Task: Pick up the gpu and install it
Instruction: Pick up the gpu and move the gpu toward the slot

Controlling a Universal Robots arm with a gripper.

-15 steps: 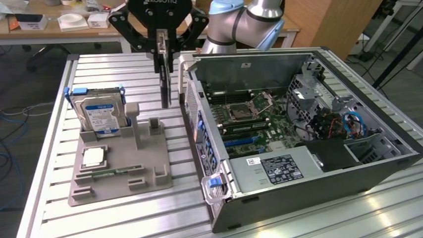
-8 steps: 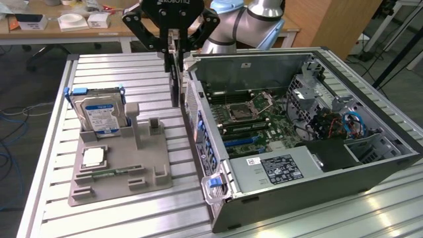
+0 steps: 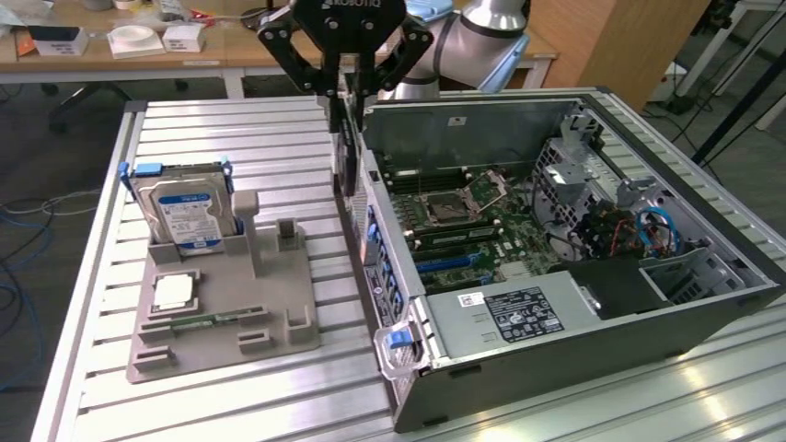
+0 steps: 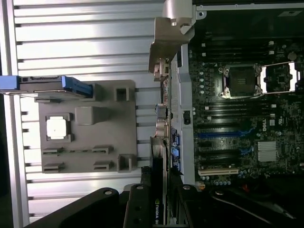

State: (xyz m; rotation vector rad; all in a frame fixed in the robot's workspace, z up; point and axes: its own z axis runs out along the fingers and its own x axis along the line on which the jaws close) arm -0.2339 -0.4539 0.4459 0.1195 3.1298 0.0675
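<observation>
Nearest, gray fixture and open computer case, blue expansion slots bare. Beyond, gpu clamped edge-on in jaws of gripper, held above table beside case wall. Pickup done, judging by this; installation left.

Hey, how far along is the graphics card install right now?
Pickup looks done: the gpu hangs edge-on in the gripper, which is shut on it, clear of the grey holder and beside the wall of the open computer case. Left: it is not in a motherboard slot yet; the blue slots look empty.
</observation>
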